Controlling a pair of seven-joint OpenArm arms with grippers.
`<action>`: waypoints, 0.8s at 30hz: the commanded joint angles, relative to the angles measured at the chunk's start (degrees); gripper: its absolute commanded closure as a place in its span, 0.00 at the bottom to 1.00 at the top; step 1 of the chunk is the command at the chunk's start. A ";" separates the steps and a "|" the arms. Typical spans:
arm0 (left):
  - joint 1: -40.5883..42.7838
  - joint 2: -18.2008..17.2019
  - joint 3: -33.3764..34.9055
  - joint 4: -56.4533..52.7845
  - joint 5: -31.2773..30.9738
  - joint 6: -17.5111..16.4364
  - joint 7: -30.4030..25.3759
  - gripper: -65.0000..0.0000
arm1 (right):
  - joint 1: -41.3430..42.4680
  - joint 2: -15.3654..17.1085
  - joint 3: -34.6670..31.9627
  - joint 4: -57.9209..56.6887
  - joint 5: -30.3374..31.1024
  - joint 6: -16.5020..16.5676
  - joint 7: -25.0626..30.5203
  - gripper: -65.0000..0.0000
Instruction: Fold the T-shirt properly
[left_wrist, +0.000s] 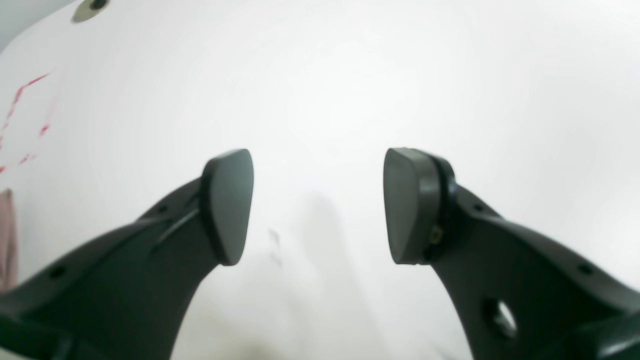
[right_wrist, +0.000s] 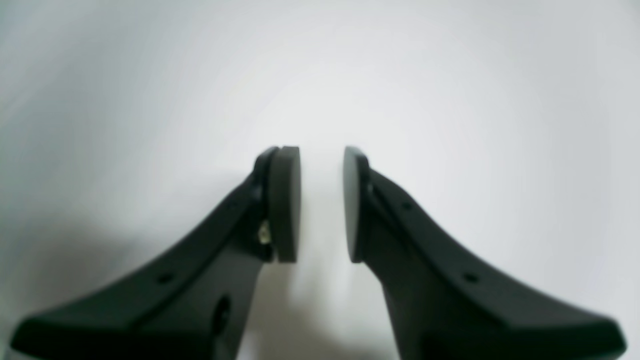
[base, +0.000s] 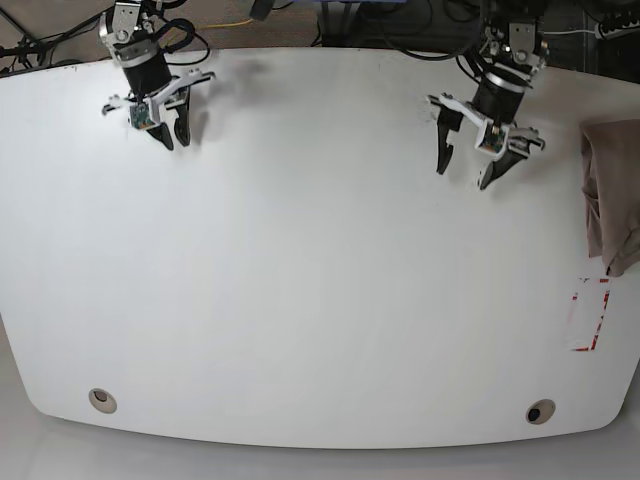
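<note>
Base view showed the white surface (base: 320, 300) with the T-shirt (base: 612, 195) bunched at its far right edge, partly cut off by the frame, a mauve-brown heap well apart from both arms. Just near of it, red marks (base: 590, 315) lay on the surface. The left tool (base: 476, 166) hung over the far right part of the surface, its two dark fingers spread wide and pinching nothing. The right tool (base: 174, 136) hung at the far left corner, its fingers apart by only a narrow gap, also holding nothing.

Left wrist view confirmed the left tool (left_wrist: 318, 205) spread over bare surface, with a sliver of the T-shirt (left_wrist: 7, 240) at the left edge. Right wrist view showed the right tool (right_wrist: 322, 204) with pads (right_wrist: 287, 202) close but not touching.
</note>
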 joint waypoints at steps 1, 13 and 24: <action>6.50 -0.04 -0.21 5.29 -0.87 -0.03 -1.79 0.42 | -6.56 0.52 0.33 5.27 5.11 0.21 2.24 0.79; 32.52 -0.31 -0.47 9.16 -4.92 -0.03 -1.88 0.42 | -29.51 -3.44 0.06 12.13 7.39 0.48 3.03 0.88; 32.52 -5.85 1.99 -11.06 -13.01 -0.11 -1.88 0.42 | -36.45 -5.11 -9.17 -1.06 6.78 0.13 3.29 0.91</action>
